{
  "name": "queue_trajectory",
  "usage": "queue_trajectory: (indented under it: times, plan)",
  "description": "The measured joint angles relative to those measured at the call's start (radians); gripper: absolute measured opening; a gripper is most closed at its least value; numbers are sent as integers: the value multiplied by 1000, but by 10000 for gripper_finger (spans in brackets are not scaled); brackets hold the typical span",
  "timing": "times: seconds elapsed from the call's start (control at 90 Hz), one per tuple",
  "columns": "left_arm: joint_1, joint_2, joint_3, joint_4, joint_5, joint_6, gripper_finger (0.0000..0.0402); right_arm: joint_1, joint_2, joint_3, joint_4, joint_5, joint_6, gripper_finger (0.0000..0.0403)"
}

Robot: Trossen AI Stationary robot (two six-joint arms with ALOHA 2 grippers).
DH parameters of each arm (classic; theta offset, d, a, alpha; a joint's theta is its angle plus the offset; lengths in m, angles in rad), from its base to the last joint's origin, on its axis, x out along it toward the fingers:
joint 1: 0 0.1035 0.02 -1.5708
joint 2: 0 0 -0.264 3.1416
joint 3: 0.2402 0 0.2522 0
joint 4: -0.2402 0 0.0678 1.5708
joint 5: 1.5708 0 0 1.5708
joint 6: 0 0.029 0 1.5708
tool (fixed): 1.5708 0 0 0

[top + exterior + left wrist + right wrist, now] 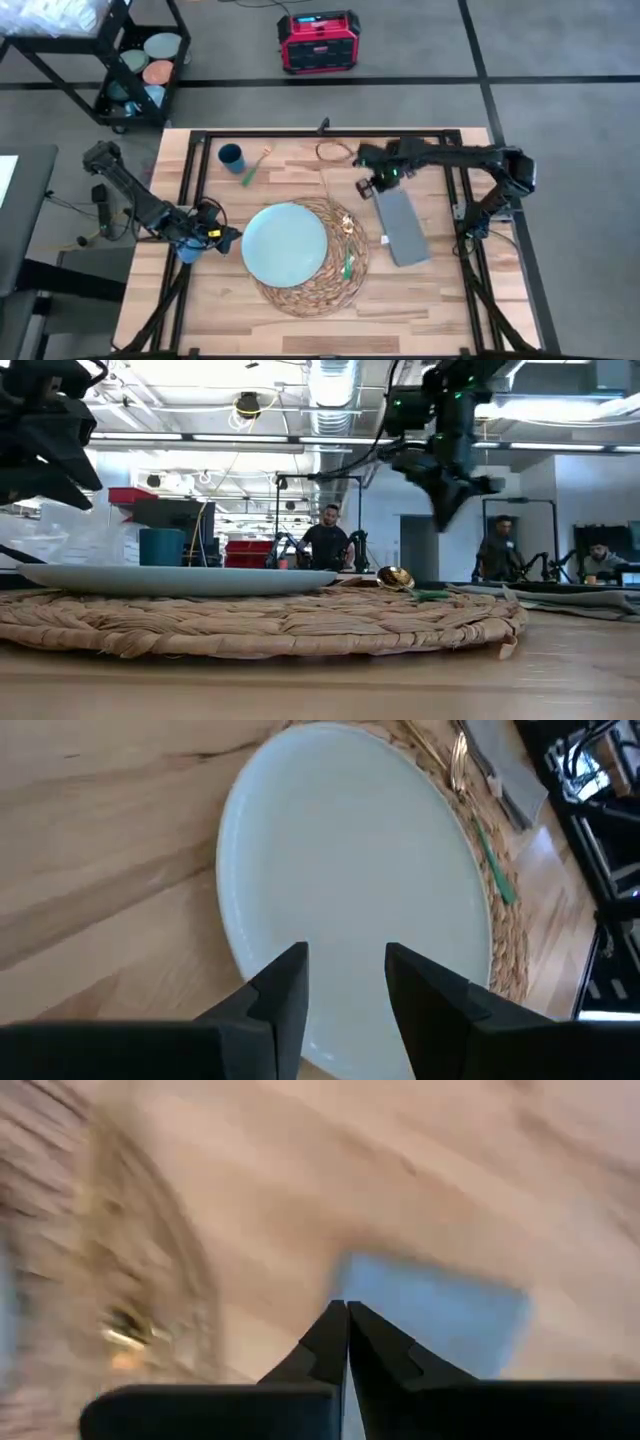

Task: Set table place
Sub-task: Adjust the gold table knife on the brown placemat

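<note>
On the table a pale blue plate lies on a round woven mat. My left gripper hangs open above the plate's left rim, raised clear of it in the low view. A grey napkin lies flat to the right of the mat. My right gripper is shut and empty, raised above the napkin's far end. One green-handled piece of cutlery lies on the mat's right side. Another lies beside the dark blue cup at the far left.
A loop of thin cord lies near the table's far edge. Off the table stand a black cart with bowls at the back left and a red box on the floor. People stand in the room beyond.
</note>
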Motion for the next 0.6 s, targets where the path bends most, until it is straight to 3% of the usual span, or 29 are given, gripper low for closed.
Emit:
queue_trajectory:
  times: [0.089, 0.2, 0.344, 0.6]
  plan:
    - [0, 0, 0, 0, -5, -5, 119, -24, 4, 46, 129, -86, -55, 0]
    - [0, 0, 0, 0, -5, -5, 119, -18, 3, 82, 294, -110, -58, 0]
    - [0, 0, 0, 1, -5, -5, 119, 6, 14, 80, 224, -117, -38, 15]
    - [0, 0, 0, 0, -5, 21, 119, 86, 129, 81, 248, -225, 73, 103]
